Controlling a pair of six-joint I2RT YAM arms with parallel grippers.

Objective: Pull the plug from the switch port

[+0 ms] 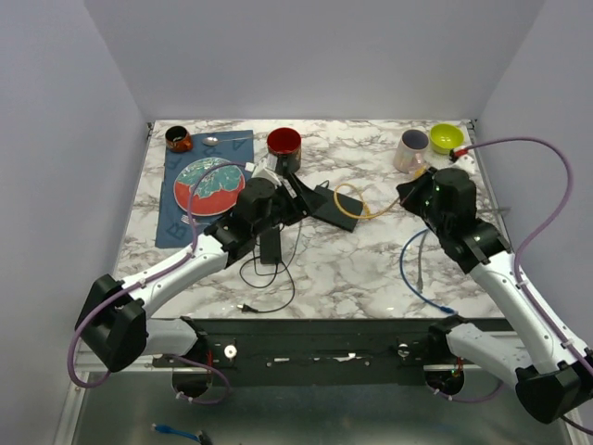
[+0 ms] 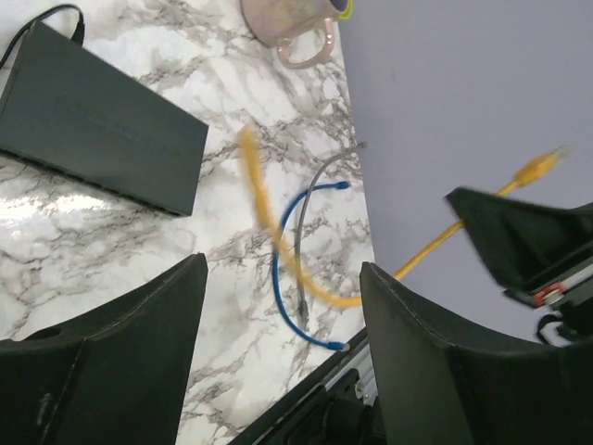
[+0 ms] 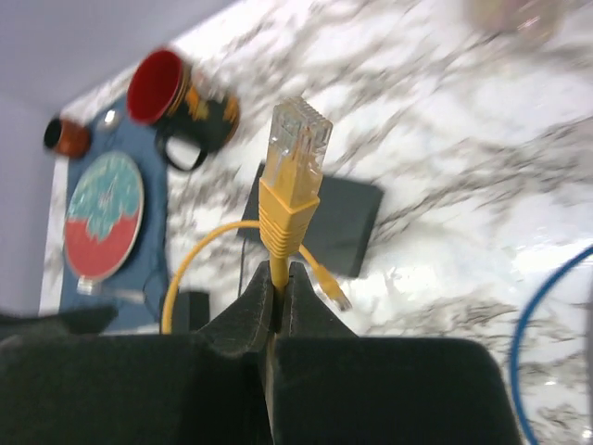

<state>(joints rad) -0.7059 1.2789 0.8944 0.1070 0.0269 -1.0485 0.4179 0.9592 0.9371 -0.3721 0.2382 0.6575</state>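
The yellow plug (image 3: 295, 158) stands free in the air, clear of the black switch (image 3: 320, 218) on the marble behind it. My right gripper (image 3: 278, 292) is shut on the yellow cable just below the plug's boot. The cable (image 1: 357, 209) loops back over the table toward the switch (image 1: 329, 206), and its other plug (image 3: 329, 283) hangs in the air beside it. My left gripper (image 2: 283, 343) hangs open with nothing between its fingers, near the switch (image 2: 93, 120). From above, the left gripper (image 1: 283, 190) is at the switch's left and the right gripper (image 1: 412, 190) is to its right.
A red mug (image 1: 283, 144), a plate (image 1: 208, 185) on a blue mat, a pink mug (image 1: 410, 148) and a yellow-green cup (image 1: 446, 138) stand along the back. A blue cable (image 1: 417, 273) and a black power brick (image 1: 270, 246) with its cord lie near the front.
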